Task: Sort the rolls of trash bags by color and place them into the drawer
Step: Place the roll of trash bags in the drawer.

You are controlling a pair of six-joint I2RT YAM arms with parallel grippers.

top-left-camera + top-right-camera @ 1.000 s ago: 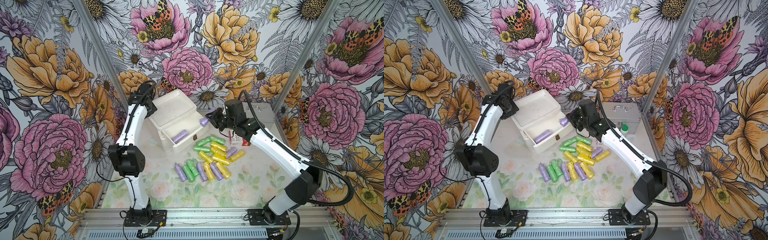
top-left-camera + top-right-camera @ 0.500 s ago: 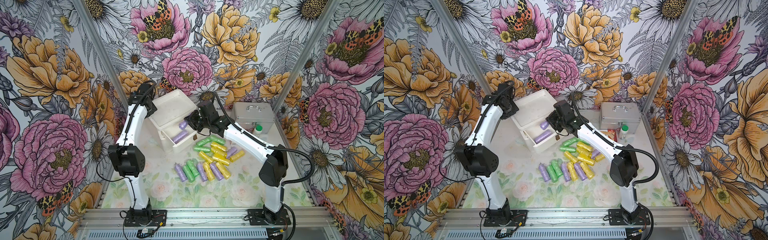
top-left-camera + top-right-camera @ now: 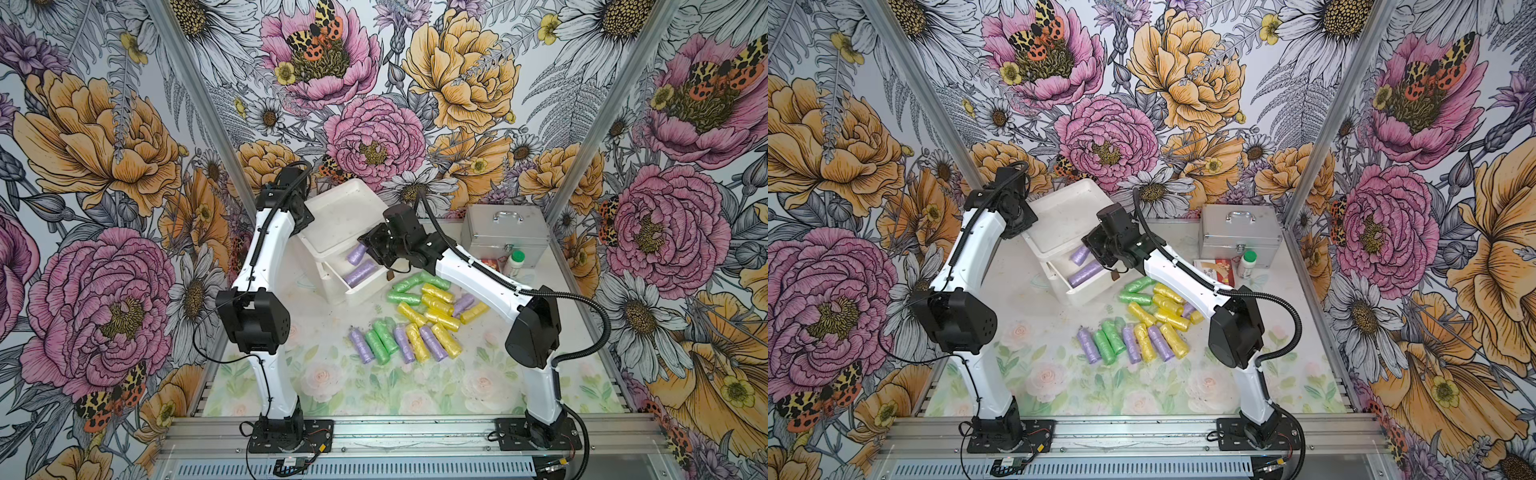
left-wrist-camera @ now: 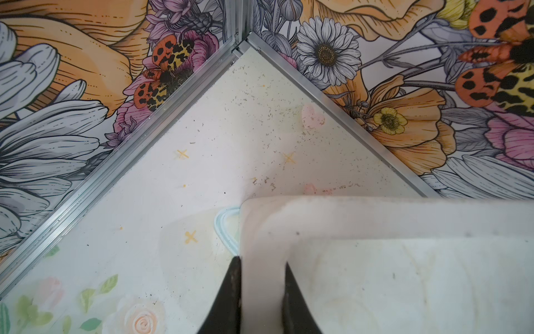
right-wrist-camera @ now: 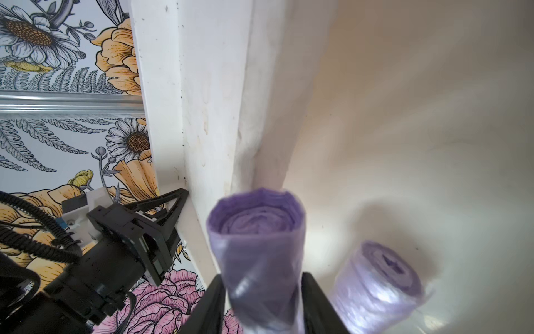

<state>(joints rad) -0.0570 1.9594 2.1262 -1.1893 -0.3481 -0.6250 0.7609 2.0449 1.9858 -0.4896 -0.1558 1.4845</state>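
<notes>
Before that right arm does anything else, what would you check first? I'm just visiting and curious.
1. Drawer pulled open: ok.
2. Left tool clamped on the box rim: ok.
3. Lilac roll at the right tool is inside the drawer: ok.
4. Right tool's grip released: cannot tell.
5. Only lilac visible inside, with a second lilac roll: ok.

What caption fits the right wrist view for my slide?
Right gripper straddles a lilac roll at the open white drawer, a second lilac roll lying inside; left gripper clamps the box rim.
</notes>
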